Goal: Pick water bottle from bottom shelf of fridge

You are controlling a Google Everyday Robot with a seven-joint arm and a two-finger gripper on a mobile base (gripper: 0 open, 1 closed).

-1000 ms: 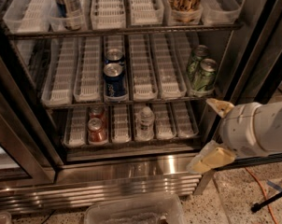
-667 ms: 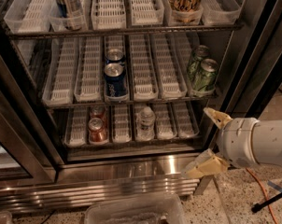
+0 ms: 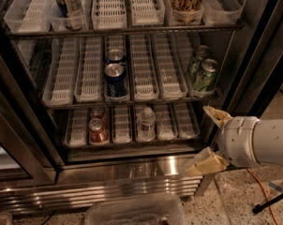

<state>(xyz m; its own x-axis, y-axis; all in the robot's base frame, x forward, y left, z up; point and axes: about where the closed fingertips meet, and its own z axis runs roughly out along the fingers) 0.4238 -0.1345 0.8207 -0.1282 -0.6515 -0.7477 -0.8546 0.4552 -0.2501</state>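
Note:
The water bottle [image 3: 145,121], clear with a white cap, stands upright in a white lane tray on the bottom shelf [image 3: 176,125] of the open fridge [image 3: 132,170], right of centre. Two red soda cans [image 3: 97,130] stand two lanes to its left. My gripper [image 3: 208,137] is open, its two yellowish fingers [image 3: 215,115] spread one above the other, pointing left. It is empty and sits outside the fridge, to the right of the bottom shelf and apart from the bottle.
The middle shelf holds two blue cans [image 3: 115,79] and two green cans [image 3: 204,75] at right. Tall cans stand on the top shelf [image 3: 69,3]. The dark door frame [image 3: 258,55] stands right. A clear plastic bin [image 3: 134,212] and an orange cable [image 3: 265,196] lie on the floor.
My gripper has moved a little to the left and slightly down, closer to the fridge's lower right corner. The bottle and cans have not moved.

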